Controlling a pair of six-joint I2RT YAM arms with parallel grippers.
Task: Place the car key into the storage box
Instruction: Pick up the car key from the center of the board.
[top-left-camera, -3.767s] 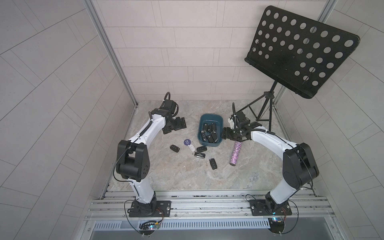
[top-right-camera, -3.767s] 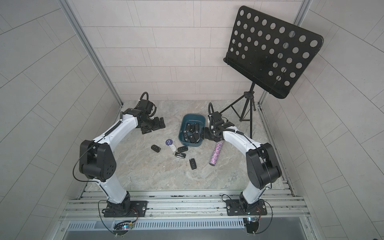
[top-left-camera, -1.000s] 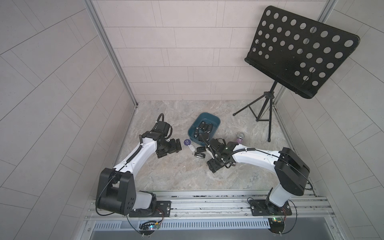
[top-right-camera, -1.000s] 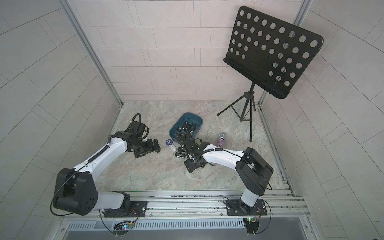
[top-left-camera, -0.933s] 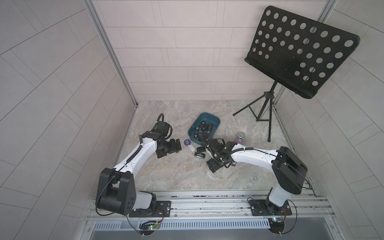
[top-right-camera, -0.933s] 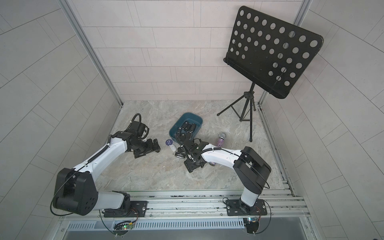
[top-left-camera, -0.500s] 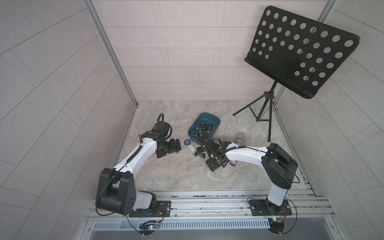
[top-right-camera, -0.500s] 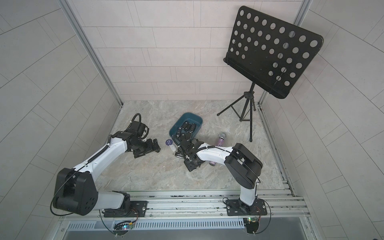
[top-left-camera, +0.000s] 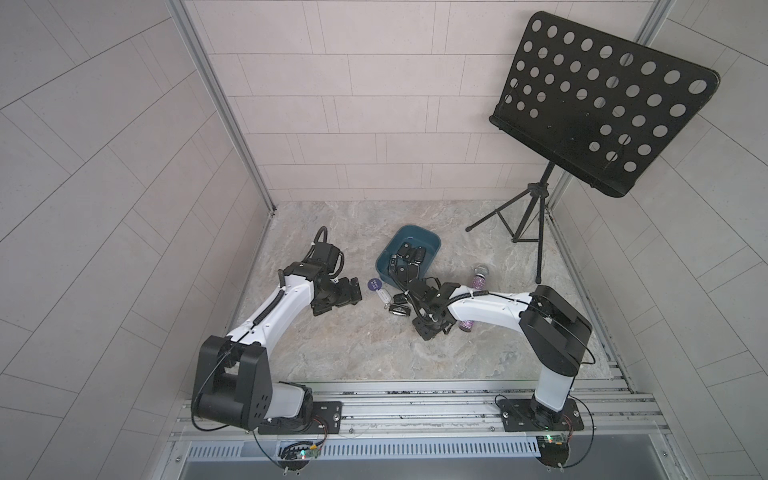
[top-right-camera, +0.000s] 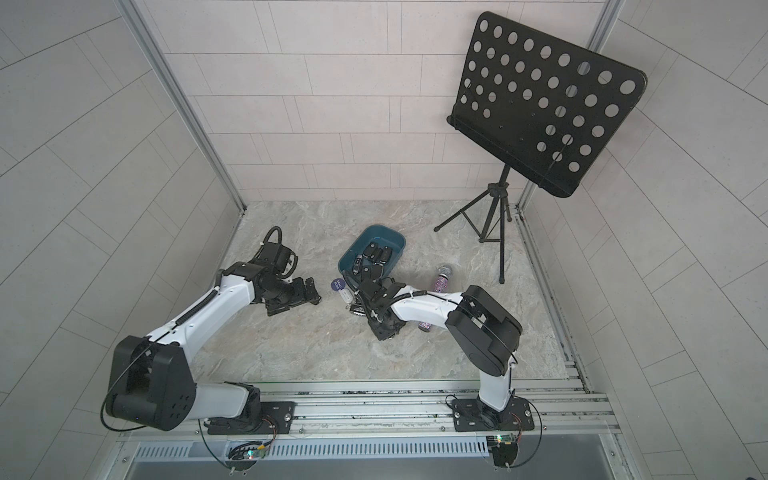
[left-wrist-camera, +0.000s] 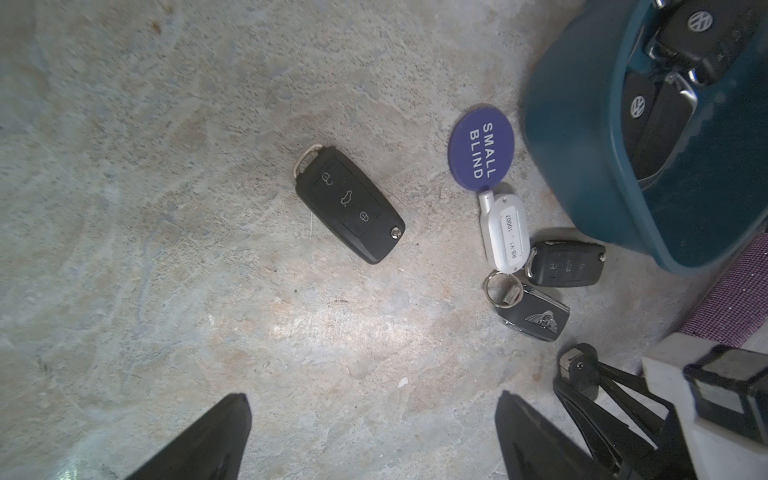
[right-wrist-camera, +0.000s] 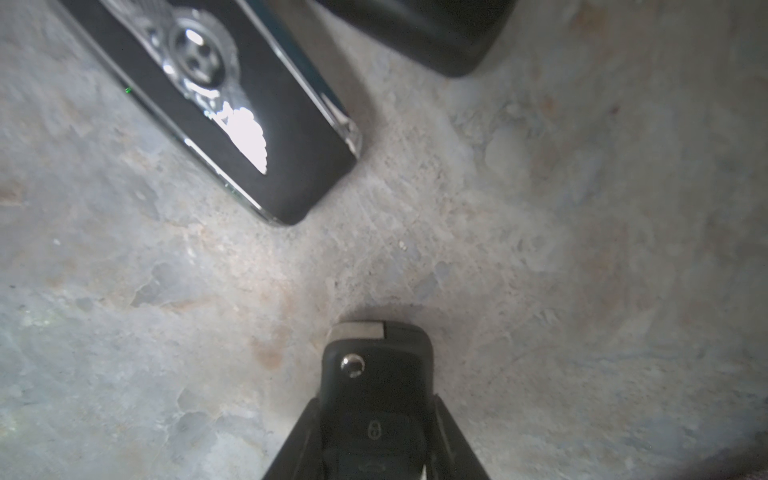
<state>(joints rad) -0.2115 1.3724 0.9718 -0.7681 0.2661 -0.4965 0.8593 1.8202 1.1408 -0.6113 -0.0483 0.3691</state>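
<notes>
Black plastic flip car key (right-wrist-camera: 376, 365) sits on the mottled stone tabletop (right-wrist-camera: 124, 311), near but outside the dark teal plastic storage box (top-left-camera: 434, 241); the right gripper (right-wrist-camera: 376, 419) pinches its sides. The left gripper (left-wrist-camera: 374, 436) hangs empty, jaws wide

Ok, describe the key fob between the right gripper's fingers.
The key fob is black, plastic-looking, with a round silver button, a padlock icon and a silver cap at its end. It lies flat, face up, on the marbled tabletop, with the fingers of the right gripper tight against both long sides.
</notes>
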